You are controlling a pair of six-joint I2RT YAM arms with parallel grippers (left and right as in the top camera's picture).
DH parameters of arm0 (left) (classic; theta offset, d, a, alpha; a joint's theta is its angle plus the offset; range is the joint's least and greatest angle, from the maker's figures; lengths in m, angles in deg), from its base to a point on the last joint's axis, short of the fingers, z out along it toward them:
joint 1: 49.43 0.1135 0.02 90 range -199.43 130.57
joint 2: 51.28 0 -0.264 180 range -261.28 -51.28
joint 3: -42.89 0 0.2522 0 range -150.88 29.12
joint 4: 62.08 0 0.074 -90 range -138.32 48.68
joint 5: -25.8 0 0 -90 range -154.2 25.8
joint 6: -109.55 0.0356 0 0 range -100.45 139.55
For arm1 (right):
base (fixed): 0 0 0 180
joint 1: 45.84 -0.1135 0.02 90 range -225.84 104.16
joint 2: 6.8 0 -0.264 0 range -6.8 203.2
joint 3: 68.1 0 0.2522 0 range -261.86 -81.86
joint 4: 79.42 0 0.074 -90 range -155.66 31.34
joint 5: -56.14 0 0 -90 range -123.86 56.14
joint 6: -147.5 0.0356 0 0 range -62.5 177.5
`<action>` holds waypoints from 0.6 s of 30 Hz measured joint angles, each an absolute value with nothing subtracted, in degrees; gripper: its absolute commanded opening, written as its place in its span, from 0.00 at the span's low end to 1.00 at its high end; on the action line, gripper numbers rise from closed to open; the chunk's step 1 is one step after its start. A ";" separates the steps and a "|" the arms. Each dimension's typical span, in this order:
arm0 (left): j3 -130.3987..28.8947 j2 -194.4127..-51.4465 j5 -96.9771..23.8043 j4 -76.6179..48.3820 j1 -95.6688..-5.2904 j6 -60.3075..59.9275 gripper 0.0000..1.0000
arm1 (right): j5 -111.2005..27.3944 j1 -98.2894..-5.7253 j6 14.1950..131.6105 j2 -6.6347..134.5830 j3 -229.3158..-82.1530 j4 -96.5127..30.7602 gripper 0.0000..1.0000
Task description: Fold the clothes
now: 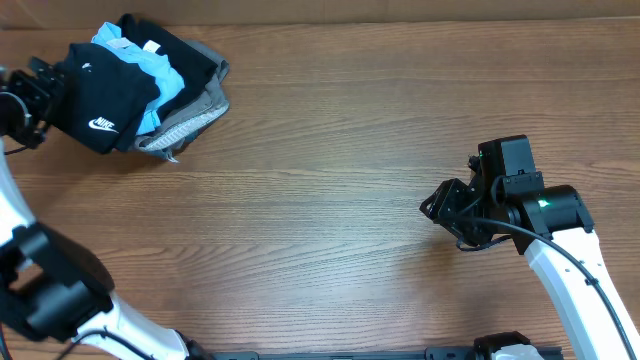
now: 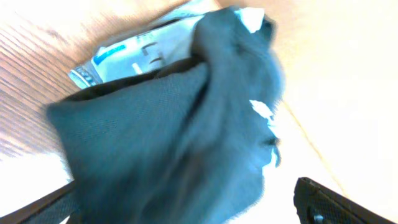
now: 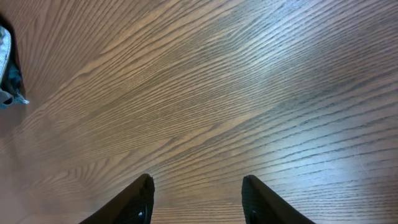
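The black T-shirt (image 1: 105,95) with a white swoosh logo lies crumpled on top of a clothes pile at the far left of the table. My left gripper (image 1: 46,90) is at the shirt's left edge. In the left wrist view the dark fabric (image 2: 168,143) bulges between the spread fingers of this gripper (image 2: 186,211), with a gap to the right finger; the view is blurred. My right gripper (image 1: 432,207) is open and empty over bare wood at the right, as the right wrist view (image 3: 198,186) shows.
A light-blue shirt (image 1: 160,75) with white lettering (image 2: 143,50) and grey garments (image 1: 195,115) lie under and beside the black shirt. The wooden table (image 1: 330,150) spans the view. A bit of cloth shows at the left edge of the right wrist view (image 3: 7,74).
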State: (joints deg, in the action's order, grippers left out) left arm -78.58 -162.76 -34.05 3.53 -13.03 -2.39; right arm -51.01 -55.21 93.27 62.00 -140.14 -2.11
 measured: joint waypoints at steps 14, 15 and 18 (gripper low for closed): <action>-79.93 -154.48 -41.11 9.52 -18.49 3.56 1.00 | -50.98 -55.21 92.42 62.00 -140.14 -2.07 0.50; -79.58 -154.65 -43.06 9.48 -19.17 3.93 1.00 | -50.98 -55.21 92.38 62.00 -140.14 -2.11 0.50; -78.99 -156.53 -48.17 9.76 -21.81 5.09 0.95 | -51.01 -55.21 92.25 62.00 -140.14 -2.18 0.50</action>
State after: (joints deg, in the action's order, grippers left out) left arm -78.99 -156.53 -48.17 9.76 -21.81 5.09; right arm -51.01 -55.21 92.25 62.00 -140.14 -2.18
